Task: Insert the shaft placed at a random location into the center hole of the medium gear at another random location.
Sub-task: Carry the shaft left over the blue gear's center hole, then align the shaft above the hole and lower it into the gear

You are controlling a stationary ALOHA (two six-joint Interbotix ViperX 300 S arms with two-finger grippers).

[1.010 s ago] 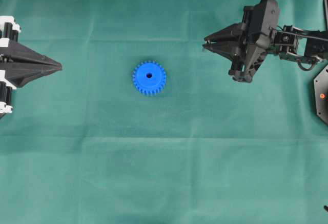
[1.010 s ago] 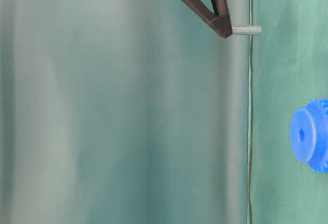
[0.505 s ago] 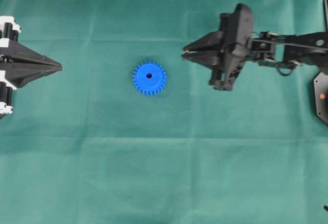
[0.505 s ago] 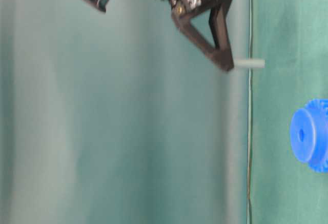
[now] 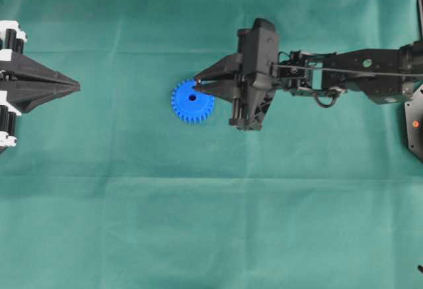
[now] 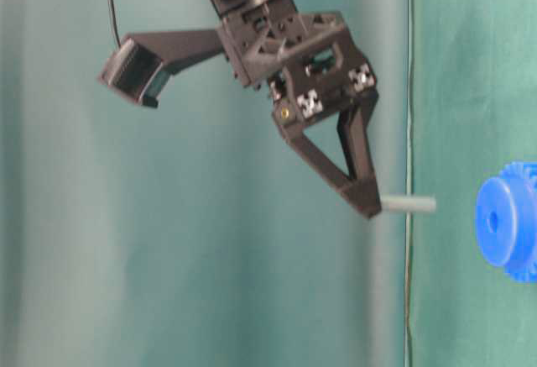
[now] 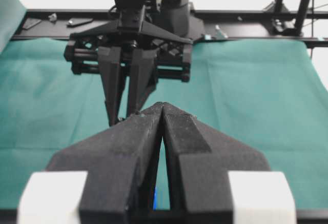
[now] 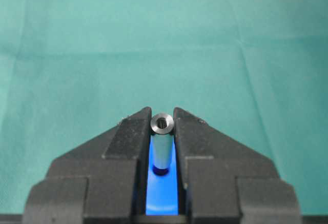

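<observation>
Robot lab test rig, counter (image 5: 211, 236) draped in plain green cloth (image 5: 132, 223), green backdrop (image 6: 168, 216) behind, black metal frame (image 7: 246, 16) at the far edge, two black robot arms (image 5: 344, 77) facing each other, small camera (image 6: 134, 71) mounted on each wrist

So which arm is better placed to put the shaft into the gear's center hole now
The right. The right gripper already holds the shaft over the medium gear, near its center hole. The left gripper sits shut and empty, far off.
</observation>
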